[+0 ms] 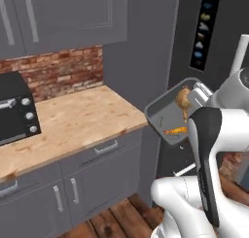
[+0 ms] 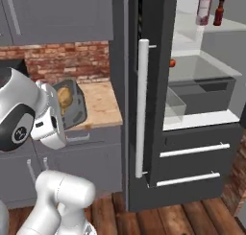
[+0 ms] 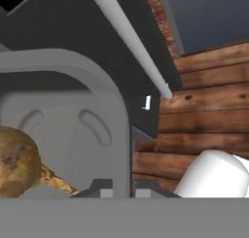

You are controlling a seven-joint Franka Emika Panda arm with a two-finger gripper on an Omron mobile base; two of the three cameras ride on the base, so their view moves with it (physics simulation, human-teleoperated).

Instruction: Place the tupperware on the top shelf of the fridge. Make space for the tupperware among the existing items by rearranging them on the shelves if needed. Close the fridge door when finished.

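Note:
The tupperware (image 1: 168,116) is a grey open box holding a browned piece of meat and an orange strip, lifted off the counter beside the fridge (image 2: 202,133). My gripper (image 3: 121,187) is shut on the tupperware's rim (image 3: 119,115). In the right base view the tupperware (image 2: 73,104) hangs left of the open fridge door (image 2: 153,85). On the top shelf (image 2: 230,25) stand the existing items: a pinkish-red bottle (image 2: 205,7) and a small brown sauce bottle (image 2: 219,12). A lower one of the shelves (image 2: 202,68) is bare glass.
The wooden counter (image 1: 73,120) carries a black oven (image 1: 14,110) at the left, under grey wall cabinets (image 1: 63,18). The door's white handle (image 2: 141,109) stands between the tupperware and the fridge interior. Two fridge drawers (image 2: 192,152) sit below. A small red item (image 2: 172,63) lies at the shelf's edge.

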